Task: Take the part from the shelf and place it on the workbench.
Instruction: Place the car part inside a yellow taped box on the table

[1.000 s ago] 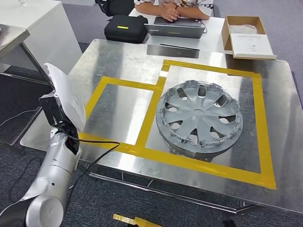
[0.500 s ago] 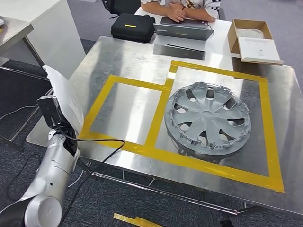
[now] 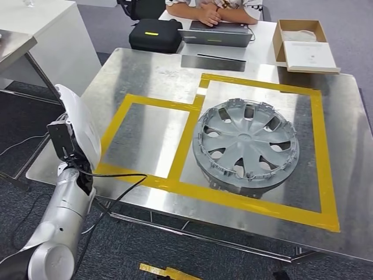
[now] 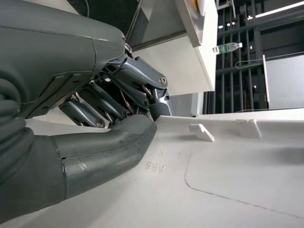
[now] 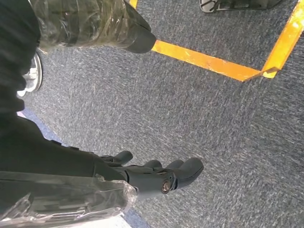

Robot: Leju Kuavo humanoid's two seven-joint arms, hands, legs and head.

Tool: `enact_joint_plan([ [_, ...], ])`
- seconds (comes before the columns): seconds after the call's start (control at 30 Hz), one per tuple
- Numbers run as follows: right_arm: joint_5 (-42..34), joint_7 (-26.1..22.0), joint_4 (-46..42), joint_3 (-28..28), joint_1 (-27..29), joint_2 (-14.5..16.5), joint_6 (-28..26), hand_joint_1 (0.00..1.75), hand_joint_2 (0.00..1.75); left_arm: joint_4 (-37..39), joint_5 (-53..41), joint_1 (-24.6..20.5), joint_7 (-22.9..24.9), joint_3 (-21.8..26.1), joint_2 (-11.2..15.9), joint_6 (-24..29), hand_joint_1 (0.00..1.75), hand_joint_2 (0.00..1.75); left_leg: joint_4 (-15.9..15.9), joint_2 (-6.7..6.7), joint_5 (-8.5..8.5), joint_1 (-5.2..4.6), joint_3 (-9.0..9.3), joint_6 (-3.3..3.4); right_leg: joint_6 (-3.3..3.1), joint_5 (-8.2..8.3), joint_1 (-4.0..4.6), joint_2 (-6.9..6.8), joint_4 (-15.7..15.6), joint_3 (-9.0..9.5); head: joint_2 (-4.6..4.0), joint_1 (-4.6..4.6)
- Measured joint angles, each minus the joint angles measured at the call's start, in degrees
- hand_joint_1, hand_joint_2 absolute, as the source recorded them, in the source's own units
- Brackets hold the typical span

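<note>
My left hand [image 4: 107, 109] grips the white part [image 3: 81, 125] with thumb and fingers [image 4: 104, 102] pinching it, just off the counter [image 3: 145, 70] edge at nine o'clock, while my right hand [image 5: 154, 175] hangs with fingers spread, holding nothing.

Left hand gripping the white part, seen from close behind the wrist.

The left hand [image 4: 107, 118] holds the white part [image 4: 222, 180]: its thick grey thumb lies flat along the part's broad pale face, while the darker fingers [image 4: 143, 78] curl over the part's edge on the far side of the thumb. Just past the thumb tip, raised letters are moulded into the plastic, and a small tab [image 4: 201, 131] stands up from the surface further out. Beyond the fingers a white cabinet [image 4: 186, 57] rises, with a bottle [image 4: 226, 48] near it.
</note>
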Motion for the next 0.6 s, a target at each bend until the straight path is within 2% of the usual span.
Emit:
enact_joint_plan([
  [0.03, 0.00, -0.02, 0.00, 0.00, -0.03, 0.02, 0.01, 0.00, 1.31, 0.00, -0.02, -0.07, -0.03, 0.00, 0.08, -0.04, 1.31, 1.75, -3.82, 0.00, 1.76, -0.01, 1.88, 0.19, 0.12, -0.07, 0.01, 0.01, 0.05, 0.04, 0.00, 0.02],
  [0.07, 0.00, -0.04, 0.00, 0.00, -0.07, 0.04, 0.01, 0.00, 0.87, 0.01, -0.09, -0.16, -0.08, 0.00, 0.14, -0.09, 0.87, 1.75, -7.14, 0.00, 2.80, -0.08, 3.48, 0.39, 0.32, -0.16, 0.12, 0.03, 0.18, -0.01, 0.00, 0.03],
  [0.13, 0.00, -0.07, 0.00, 0.00, -0.09, 0.04, 0.01, 0.00, 0.00, 0.02, -0.27, -0.18, -0.13, 0.01, 0.25, -0.14, 0.00, 1.75, -10.08, -0.02, 3.03, -0.26, 4.80, 0.78, 0.82, -0.18, 0.29, 0.03, 0.28, -0.26, 0.01, 0.09],
  [0.2, -0.02, -0.09, 0.00, 0.00, -0.08, 0.04, 0.02, 0.00, 0.00, 0.04, -0.33, -0.07, -0.12, 0.09, 0.37, -0.09, 0.00, 1.75, -10.44, -0.01, 3.04, -0.26, 4.84, 1.37, 1.45, -0.20, 0.30, 0.00, 0.22, -0.51, 0.01, 0.11],
  [0.27, -0.03, -0.12, 0.01, 0.01, -0.09, 0.08, 0.04, 0.00, 0.00, 0.04, -0.15, -0.06, -0.09, 0.19, 0.46, -0.01, 0.00, 1.75, -10.83, 0.03, 3.28, -0.06, 4.99, 2.09, 2.02, -1.59, 0.23, -0.05, 2.02, -1.46, 0.01, 0.27],
  [0.3, -0.03, -0.13, 0.02, 0.02, -0.08, 0.10, 0.04, 0.00, 0.00, 0.05, -0.02, -0.07, -0.05, 0.23, 0.50, 0.01, 0.00, 1.75, -10.97, 0.06, 3.36, 0.02, 5.05, 2.38, 2.22, -3.11, 0.17, -0.08, 4.64, -2.73, 0.02, 0.34],
  [0.37, -0.02, -0.13, 0.02, 0.02, 0.03, 0.13, 0.05, 0.00, 0.00, 0.10, 0.23, 0.11, 0.03, 0.37, 0.61, 0.03, 0.00, 1.75, -10.96, 0.07, 3.37, -0.06, 5.00, 2.69, 2.48, -6.60, 0.12, -0.13, 12.40, -6.27, 0.01, 0.52],
  [0.4, -0.02, -0.13, 0.02, 0.01, 0.10, 0.13, 0.05, 0.00, 0.00, 0.16, 0.31, 0.27, 0.05, 0.46, 0.65, 0.04, 0.00, 1.75, -10.95, 0.06, 3.37, -0.10, 4.98, 2.71, 2.57, -7.43, 0.11, -0.13, 15.35, -7.71, 0.01, 0.49],
  [0.43, -0.03, -0.12, 0.02, 0.01, 0.14, 0.13, 0.05, 0.00, 0.00, 0.23, 0.38, 0.41, 0.07, 0.54, 0.68, 0.05, 0.00, 1.75, -10.94, 0.04, 3.37, -0.11, 4.99, 2.73, 2.61, -7.25, 0.11, -0.13, 16.43, -8.29, 0.00, 0.52],
  [0.47, -0.03, -0.12, 0.02, 0.00, 0.13, 0.13, 0.04, 0.00, 0.00, 0.30, 0.48, 0.51, 0.11, 0.61, 0.72, 0.05, 0.00, 1.75, -10.93, 0.01, 3.35, -0.12, 5.03, 2.71, 2.56, -5.96, 0.12, -0.14, 15.09, -7.71, 0.00, 0.52],
  [0.53, -0.04, -0.12, 0.02, 0.00, 0.05, 0.13, 0.03, 0.00, 0.00, 0.37, 0.64, 0.52, 0.25, 0.76, 0.79, 0.05, 0.00, 1.75, -10.90, -0.04, 3.26, -0.12, 5.18, 2.53, 2.29, -2.19, 0.12, -0.17, 7.62, -4.12, 0.00, 0.53],
  [0.57, -0.04, -0.13, 0.02, 0.01, -0.01, 0.13, 0.03, 0.00, 0.00, 0.39, 0.71, 0.48, 0.31, 0.85, 0.85, 0.04, 0.00, 1.75, -10.79, -0.05, 3.19, -0.24, 5.15, 2.33, 2.11, -0.99, 0.15, -0.17, 3.90, -2.17, 0.00, 0.51],
  [0.6, -0.04, -0.13, 0.02, 0.01, -0.04, 0.13, 0.03, 0.00, 0.00, 0.41, 0.74, 0.44, 0.35, 0.93, 0.93, 0.01, 0.00, 1.75, -10.73, -0.05, 3.19, -0.35, 5.07, 2.05, 1.93, -0.42, 0.19, -0.16, 1.51, -0.89, 0.00, 0.45],
])
